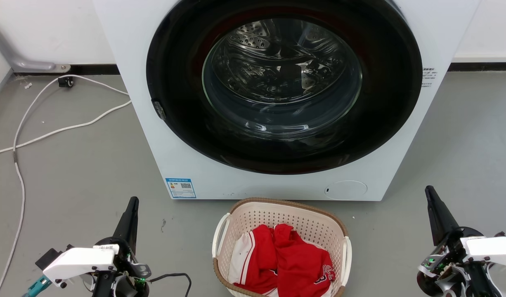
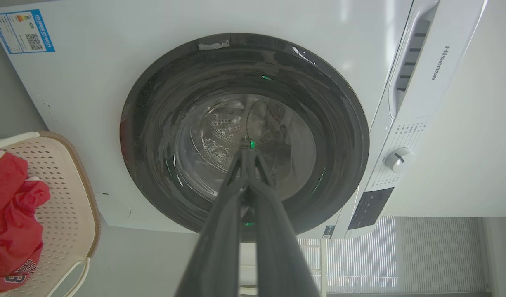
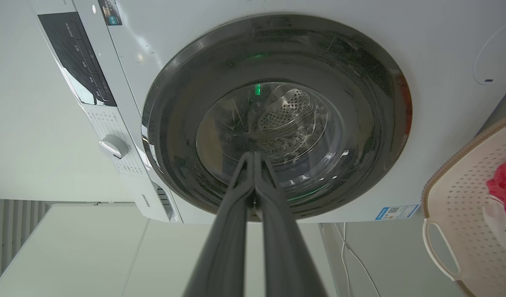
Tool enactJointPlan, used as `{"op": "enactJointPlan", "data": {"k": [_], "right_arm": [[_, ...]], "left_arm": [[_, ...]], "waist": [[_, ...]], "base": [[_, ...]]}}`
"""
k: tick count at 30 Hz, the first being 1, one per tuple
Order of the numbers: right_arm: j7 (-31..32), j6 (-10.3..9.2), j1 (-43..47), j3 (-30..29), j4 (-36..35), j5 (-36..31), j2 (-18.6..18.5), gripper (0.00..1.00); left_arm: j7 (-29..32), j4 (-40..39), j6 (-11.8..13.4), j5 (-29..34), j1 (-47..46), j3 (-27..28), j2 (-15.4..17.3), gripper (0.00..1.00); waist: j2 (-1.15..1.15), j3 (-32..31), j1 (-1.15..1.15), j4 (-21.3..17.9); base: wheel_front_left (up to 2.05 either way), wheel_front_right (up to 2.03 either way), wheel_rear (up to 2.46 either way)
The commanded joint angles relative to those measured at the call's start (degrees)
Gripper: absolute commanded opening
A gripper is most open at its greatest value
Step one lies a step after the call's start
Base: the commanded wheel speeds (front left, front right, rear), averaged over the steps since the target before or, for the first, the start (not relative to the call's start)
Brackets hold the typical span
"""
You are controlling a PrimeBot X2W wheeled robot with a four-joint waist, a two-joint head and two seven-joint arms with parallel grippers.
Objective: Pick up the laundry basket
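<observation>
While their fingers stand pressed together, empty, left gripper (image 1: 132,206) and right gripper (image 1: 431,196) flank the laundry basket (image 1: 302,220), containing red clothing (image 1: 290,255), on the floor (image 1: 79,177) just before the washing machine (image 1: 162,144).

"Hisense" is printed on the washing machine's drawer front (image 2: 443,62), at two o'clock from the door; a "3" is seen on the red garment (image 2: 11,231).

We count one washing machine (image 1: 277,185) across the upper middle of the frame, one laundry basket (image 1: 277,201) at the bottom centre, and one heap of red clothes (image 1: 294,260) inside it, pieces uncountable. Two grippers: the left gripper (image 1: 132,204) at lower left, the right gripper (image 1: 430,194) at lower right. One blue label (image 1: 180,187) on the machine's front.
</observation>
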Motion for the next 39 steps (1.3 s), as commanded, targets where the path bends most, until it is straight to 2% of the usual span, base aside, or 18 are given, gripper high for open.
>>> {"op": "enactJointPlan", "data": {"k": [1,6,7,8,9,16,22,33,34,38,39], "right_arm": [[0.1,0.02,-0.7,-0.1,0.0,-0.1,0.2,0.00],[0.1,0.02,-0.7,-0.1,0.0,-0.1,0.2,0.00],[0.0,0.00,0.0,0.0,0.0,0.0,0.0,1.00],[0.0,0.01,0.1,0.0,0.2,0.0,0.0,0.00],[-0.1,0.00,0.4,0.1,0.4,0.1,0.0,1.00],[-2.2,0.00,0.8,1.1,-1.2,-0.5,0.0,1.00],[-3.9,0.00,1.2,1.3,-2.3,-4.2,0.1,1.00],[-6.4,0.01,1.7,1.6,-5.0,-18.7,0.1,1.00],[-6.8,0.01,1.9,1.8,-5.5,-21.9,0.1,1.00],[-7.7,0.01,2.2,2.2,-6.5,-27.9,0.1,1.00],[-7.7,0.01,2.2,2.2,-6.5,-27.9,0.1,1.00]], "left_arm": [[0.2,0.1,0.0,0.2,-0.6,0.2,0.0,0.00],[0.2,0.1,0.0,0.2,-0.6,0.2,0.0,0.00],[0.0,0.0,0.0,0.0,0.0,0.0,0.0,1.00],[0.0,0.2,0.0,0.0,0.1,-0.1,0.0,0.00],[-0.1,0.5,0.0,0.0,0.3,-0.2,-0.1,1.00],[-2.2,-0.7,0.0,0.7,0.0,-2.3,-0.1,1.00],[-3.9,-2.2,0.0,4.1,-0.1,-3.0,-0.1,1.00],[-6.4,-4.5,0.0,16.2,-0.1,-3.5,-0.1,1.00],[-6.9,-4.8,0.0,19.1,-0.1,-3.5,-0.1,1.00],[-7.8,-5.6,0.5,24.4,-0.1,-4.1,-0.1,1.00],[-7.8,-5.6,0.5,24.4,-0.1,-4.1,-0.1,1.00]], "waist": [[0.00,0.0,0.00,0.0],[0.00,0.0,0.00,0.0],[0.00,0.0,0.00,0.0],[0.00,0.0,0.00,0.0],[0.00,0.0,0.00,0.0],[0.00,0.1,0.00,0.0],[0.00,0.1,0.00,-0.1],[0.00,0.0,0.00,0.0],[0.00,0.0,0.00,0.0],[0.00,0.0,0.00,0.0],[0.00,0.0,0.00,0.0]], "base": [[0.00,0.00,0.00],[0.00,0.00,0.00],[0.00,0.00,0.00],[0.00,0.00,0.00],[0.00,0.00,0.00],[0.00,0.00,0.00],[0.00,0.00,0.00],[0.00,0.00,0.00],[0.00,0.00,0.00],[0.00,0.00,0.00],[0.00,0.00,0.00]]}}
